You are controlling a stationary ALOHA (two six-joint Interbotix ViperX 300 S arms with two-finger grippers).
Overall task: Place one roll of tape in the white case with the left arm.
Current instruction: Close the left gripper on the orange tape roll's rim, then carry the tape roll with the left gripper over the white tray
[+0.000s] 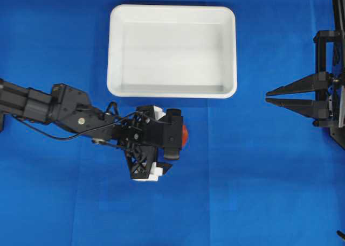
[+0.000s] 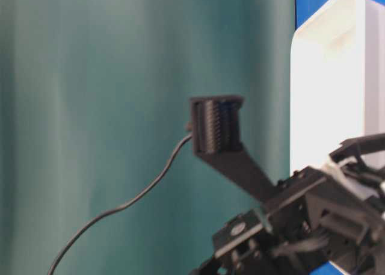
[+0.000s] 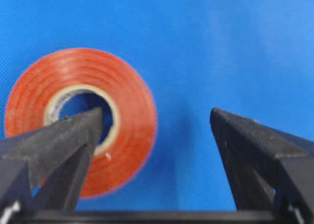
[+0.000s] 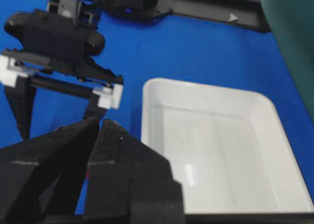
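The left pincer (image 3: pixel 157 121), spread wide, hangs over the blue tabletop (image 3: pixel 221 47) with one finger above the pale core of the small orange-red tape roll (image 3: pixel 81 121). The large shallow white plastic case (image 1: pixel 172 51) sits just beyond it (nothing inside); the right pincer (image 1: pixel 267 97) rests pressed together, well apart.

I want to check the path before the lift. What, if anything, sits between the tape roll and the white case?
Nothing visible. Only bare blue cloth lies between the roll of tape, under the open left end effector, and the white case, whose inside looks empty.
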